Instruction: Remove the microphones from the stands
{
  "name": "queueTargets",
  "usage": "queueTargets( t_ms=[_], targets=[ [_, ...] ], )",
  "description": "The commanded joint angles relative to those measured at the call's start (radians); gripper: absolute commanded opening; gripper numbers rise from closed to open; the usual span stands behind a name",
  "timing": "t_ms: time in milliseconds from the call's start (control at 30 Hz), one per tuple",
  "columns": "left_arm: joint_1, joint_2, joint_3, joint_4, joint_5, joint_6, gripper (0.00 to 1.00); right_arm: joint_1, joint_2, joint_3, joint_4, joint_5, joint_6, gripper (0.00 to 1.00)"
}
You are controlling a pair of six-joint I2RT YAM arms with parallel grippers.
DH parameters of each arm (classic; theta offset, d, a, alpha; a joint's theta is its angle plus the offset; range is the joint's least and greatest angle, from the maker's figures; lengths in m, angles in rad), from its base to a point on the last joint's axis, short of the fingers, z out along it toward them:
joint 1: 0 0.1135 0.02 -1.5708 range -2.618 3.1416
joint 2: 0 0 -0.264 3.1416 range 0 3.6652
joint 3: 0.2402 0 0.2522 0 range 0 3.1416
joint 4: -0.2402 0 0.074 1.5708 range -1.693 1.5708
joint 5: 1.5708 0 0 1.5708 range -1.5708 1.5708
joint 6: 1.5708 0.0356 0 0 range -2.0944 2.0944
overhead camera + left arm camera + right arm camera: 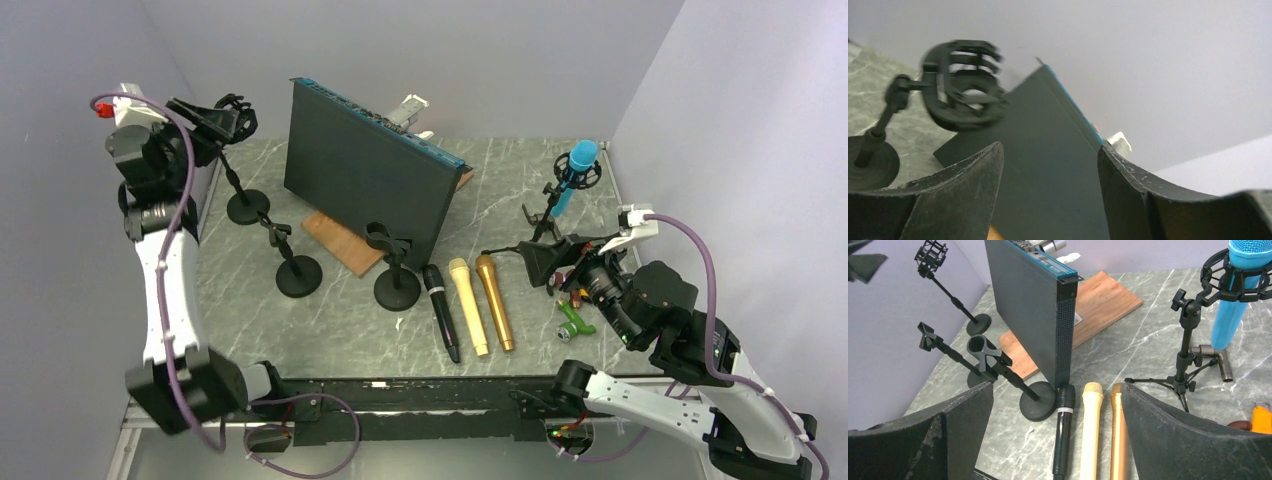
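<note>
our right claw (pixel 1057 390) gapes wide, left claw (pixel 1049 147) parted, both empty; yanking the blue microphone (pixel 1230 315) at two o'clock askew could topple its stand (pixel 1187 340).

Overhead camera looks down; both wrist cameras share panel (pixel 1023 315).

A dark rack unit (pixel 365 190) with a teal top edge stands on its long side across a wooden board (pixel 340 243) that lies flat on the grey marble table (pixel 330 325). In front of it a black microphone (pixel 441 312), a cream microphone (pixel 468 305) and a gold microphone (pixel 494 300) lie side by side, the black one's head just beside the base of the nearest empty stand (pixel 397 289). Two more empty stands (pixel 298 275) are to the left, while a small green object (pixel 572 322) and a metal elbow piece (pixel 1215 357) lie to the right.
</note>
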Motion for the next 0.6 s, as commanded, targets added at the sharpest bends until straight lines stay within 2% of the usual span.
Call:
queueTargets(
  t_ms=[0,100,133,200,300,400,500,567],
  targets=[
    [0.122,0.163,0.025,0.239,0.227,-0.222,0.69,-0.001,0.011,0.007,0.075,-0.016,-0.036,1.00],
    [0.164,0.278,0.059,0.336,0.320,-0.268,0.63,0.000,0.022,-0.024,0.134,-0.060,-0.069,1.00],
    [0.172,0.313,0.092,0.305,0.326,-0.242,0.61,-0.001,0.031,-0.030,0.150,-0.086,-0.080,1.00],
    [0.178,0.378,0.185,0.178,0.300,-0.135,0.64,-0.001,0.050,-0.044,0.174,-0.140,-0.083,1.00],
    [0.185,0.434,0.280,0.037,0.267,-0.020,0.61,-0.001,0.077,-0.074,0.218,-0.205,-0.074,1.00],
    [0.201,0.458,0.269,0.088,0.282,-0.026,0.56,-0.001,0.093,-0.094,0.232,-0.231,-0.064,1.00],
    [0.221,0.491,0.294,0.074,0.297,-0.027,0.49,-0.001,0.086,-0.110,0.233,-0.221,-0.068,1.00],
    [0.226,0.492,0.300,0.054,0.284,0.002,0.48,-0.001,0.072,-0.119,0.232,-0.205,-0.078,1.00]
  ],
)
